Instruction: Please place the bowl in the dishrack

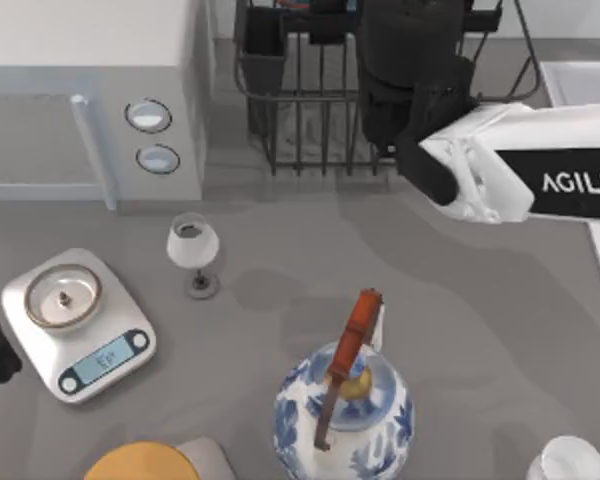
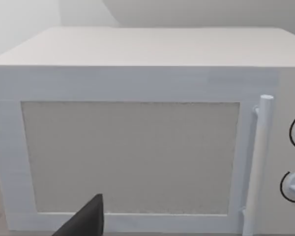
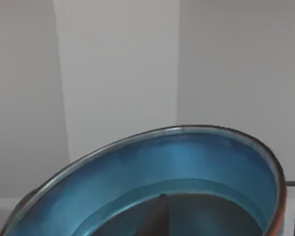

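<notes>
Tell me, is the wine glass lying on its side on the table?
No, the wine glass stands upright on its foot between the kitchen scale and the blue-and-white teapot.

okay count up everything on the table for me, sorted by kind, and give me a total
Appliances: 2, microwave and kitchen scale
Racks: 1, dishrack
Drinking vessels: 2, wine glass and white cup
Teapots: 1, blue-and-white teapot
Bowls: 1, bowl, held at the right gripper
Partly seen: 1, orange round thing
Total: 8
</notes>
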Motion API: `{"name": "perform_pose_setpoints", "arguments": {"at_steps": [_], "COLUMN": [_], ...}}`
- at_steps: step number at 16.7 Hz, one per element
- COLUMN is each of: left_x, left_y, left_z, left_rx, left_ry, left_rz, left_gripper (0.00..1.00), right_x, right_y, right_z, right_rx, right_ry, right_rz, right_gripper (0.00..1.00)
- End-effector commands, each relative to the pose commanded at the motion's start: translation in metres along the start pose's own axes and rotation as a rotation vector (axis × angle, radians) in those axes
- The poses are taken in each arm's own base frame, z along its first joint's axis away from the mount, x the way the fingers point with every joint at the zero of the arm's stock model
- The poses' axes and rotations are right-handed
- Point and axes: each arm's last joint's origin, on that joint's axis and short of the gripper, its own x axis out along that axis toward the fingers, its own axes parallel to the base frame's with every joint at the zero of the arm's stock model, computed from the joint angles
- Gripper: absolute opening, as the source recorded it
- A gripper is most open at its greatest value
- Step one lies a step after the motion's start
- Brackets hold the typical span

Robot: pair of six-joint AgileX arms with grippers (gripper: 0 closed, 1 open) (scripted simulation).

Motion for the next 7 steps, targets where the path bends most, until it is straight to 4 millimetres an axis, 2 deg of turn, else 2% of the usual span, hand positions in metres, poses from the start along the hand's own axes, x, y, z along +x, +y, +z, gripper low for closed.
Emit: {"name": "perform_pose_setpoints", "arguments": {"at_steps": [1,2,7], "left_x": [0.0000,0.0000,0.0000], "left_y": [0.0000,0.0000,0.0000], "left_z": [0.0000,0.0000,0.0000], "left_rx": [0.000,0.000,0.000], "left_ry": [0.000,0.000,0.000], "left_rz": [0.000,0.000,0.000], "left_gripper": [1.00,1.00,1.00], "right_x": [0.0000,0.0000,0.0000], "right_y": [0.0000,0.0000,0.0000], "right_z": [0.0000,0.0000,0.0000], "right_rx": [0.000,0.000,0.000], "right_ry": [0.000,0.000,0.000], "right_rz": [0.000,0.000,0.000], "right_gripper": [0.98,1.00,1.00]}}
